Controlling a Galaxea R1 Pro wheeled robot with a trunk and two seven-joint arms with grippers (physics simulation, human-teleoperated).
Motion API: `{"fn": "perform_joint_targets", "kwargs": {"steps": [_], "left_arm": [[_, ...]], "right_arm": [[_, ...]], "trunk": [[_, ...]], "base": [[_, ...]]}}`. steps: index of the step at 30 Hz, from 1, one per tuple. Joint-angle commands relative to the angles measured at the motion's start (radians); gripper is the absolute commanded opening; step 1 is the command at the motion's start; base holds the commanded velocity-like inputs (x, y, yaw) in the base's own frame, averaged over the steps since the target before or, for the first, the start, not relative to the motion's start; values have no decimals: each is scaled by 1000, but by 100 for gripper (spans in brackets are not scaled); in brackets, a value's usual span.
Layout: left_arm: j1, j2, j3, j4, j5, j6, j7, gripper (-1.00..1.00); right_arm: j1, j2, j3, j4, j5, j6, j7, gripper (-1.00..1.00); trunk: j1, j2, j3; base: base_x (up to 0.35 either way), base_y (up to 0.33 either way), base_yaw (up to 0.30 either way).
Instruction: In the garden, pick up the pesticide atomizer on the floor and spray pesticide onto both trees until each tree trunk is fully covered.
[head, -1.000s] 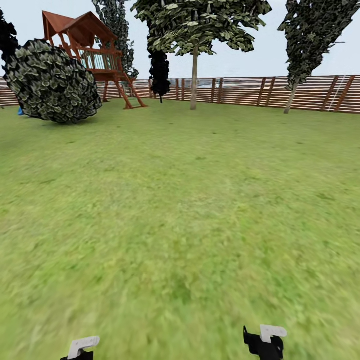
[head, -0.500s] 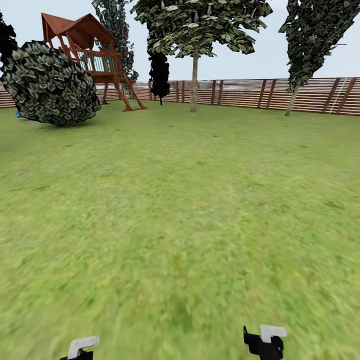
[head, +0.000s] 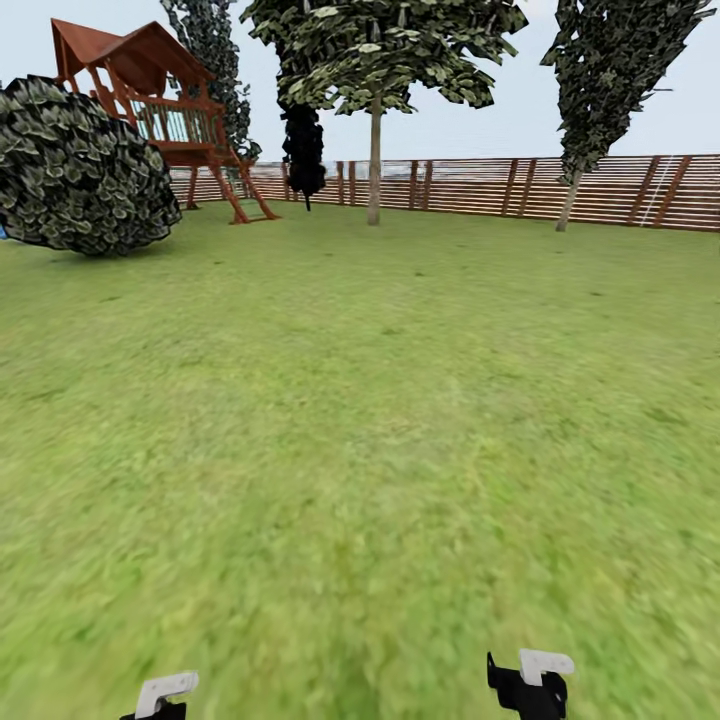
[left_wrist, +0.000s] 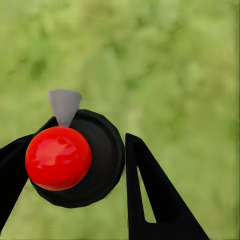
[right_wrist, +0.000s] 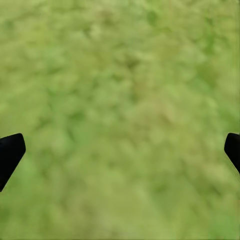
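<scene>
The left gripper (left_wrist: 75, 170) clamps the pesticide atomizer (left_wrist: 70, 160) above the lawn (head: 360, 420); the right gripper (right_wrist: 120, 150) hangs wide apart, empty.

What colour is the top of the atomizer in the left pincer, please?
Glossy red, clearest in the left wrist view: atomizer.
</scene>
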Motion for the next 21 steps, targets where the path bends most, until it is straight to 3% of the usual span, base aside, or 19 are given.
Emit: {"fn": "perform_joint_targets", "kwargs": {"steps": [1, 9, 21], "left_arm": [[-1, 0, 9, 1, -8, -3, -4, -100], [-1, 0, 10, 0, -8, -3, -4, -100], [-1, 0, 9, 0, -8, -3, -4, -100]], "right_arm": [[-1, 0, -6, 1, 11, -2, -4, 100], [-1, 0, -7, 1, 11, -2, -4, 100], [-1, 0, -6, 1, 11, -2, -4, 100]], "trunk": [[0, 0, -1], [0, 0, -1], [0, 0, -1]], "base": [[339, 0, -5], [339, 6, -32], [339, 95, -35]]}}
